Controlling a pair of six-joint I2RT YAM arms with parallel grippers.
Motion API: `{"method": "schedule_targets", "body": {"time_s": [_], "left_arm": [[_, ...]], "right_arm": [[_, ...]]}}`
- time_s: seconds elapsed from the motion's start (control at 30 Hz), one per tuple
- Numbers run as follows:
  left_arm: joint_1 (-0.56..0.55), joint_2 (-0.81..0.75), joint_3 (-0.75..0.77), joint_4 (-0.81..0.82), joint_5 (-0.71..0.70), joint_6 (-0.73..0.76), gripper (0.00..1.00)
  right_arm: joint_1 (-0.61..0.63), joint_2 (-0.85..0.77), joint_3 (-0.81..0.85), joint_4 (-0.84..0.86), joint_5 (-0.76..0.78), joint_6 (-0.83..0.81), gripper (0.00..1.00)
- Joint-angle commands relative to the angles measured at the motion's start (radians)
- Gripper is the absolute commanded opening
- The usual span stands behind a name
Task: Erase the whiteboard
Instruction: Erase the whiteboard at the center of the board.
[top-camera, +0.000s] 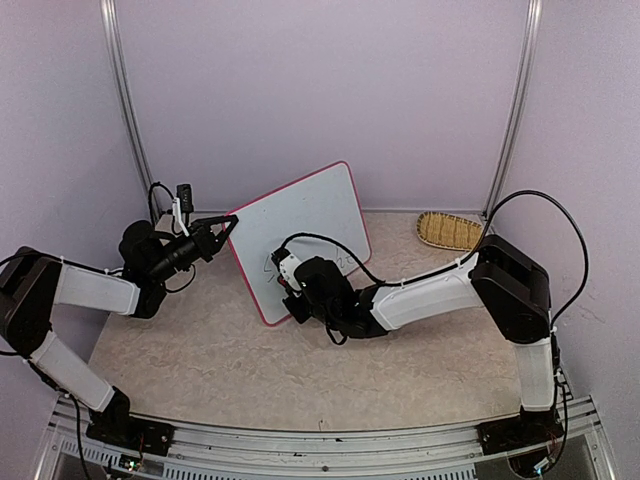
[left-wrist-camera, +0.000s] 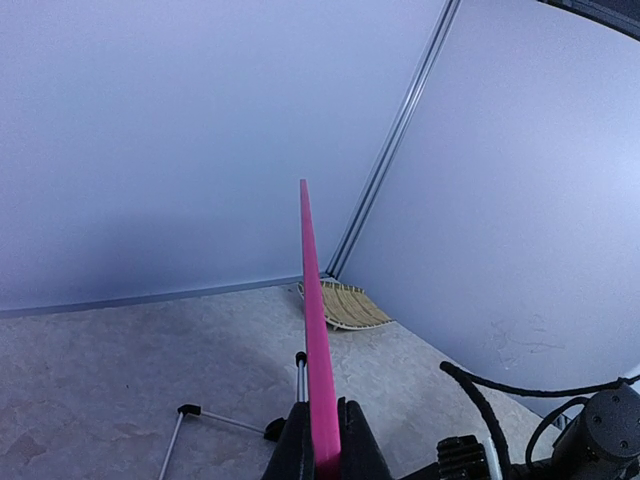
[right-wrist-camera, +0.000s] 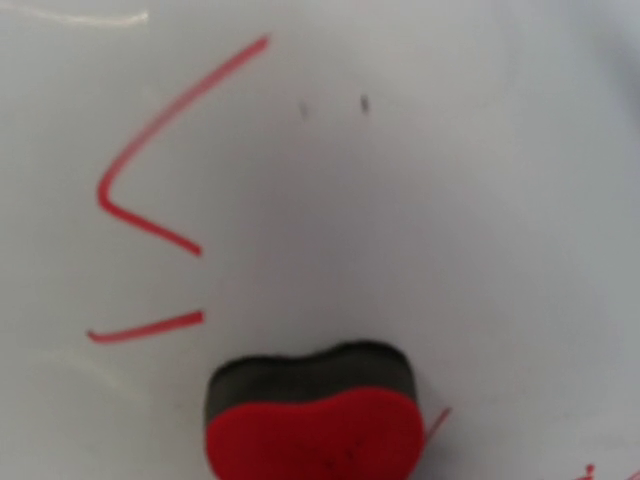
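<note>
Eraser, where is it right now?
In the right wrist view, bottom centre, the eraser sits against the whiteboard just below the red marker strokes.

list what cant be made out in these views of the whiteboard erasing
- Pink-framed rectangular whiteboard: edge-on in the left wrist view, clamped in the left tool, face hidden.
- Red marker strokes: blurred and cropped in the right wrist view, too small from the top.
- Right tool: fingers outside its wrist view; the red and black foam eraser is cut by the bottom edge.
- Woven bamboo tray: partly behind the frame, left wrist view.
</note>
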Motion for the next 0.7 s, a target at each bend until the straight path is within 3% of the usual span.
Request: {"method": "schedule_targets", "body": {"time_s": [0.0, 0.67], "left_arm": [[-0.033, 0.017, -0.009, -0.054, 0.138, 0.054, 0.0], [-0.034, 0.013, -0.01, -0.055, 0.136, 0.057, 0.0]], "right_arm": [[0.0, 0.033, -0.012, -0.063, -0.01, 0.012, 0.17], [0.003, 0.046, 0.245, -0.062, 0.005, -0.13, 0.17]]}}
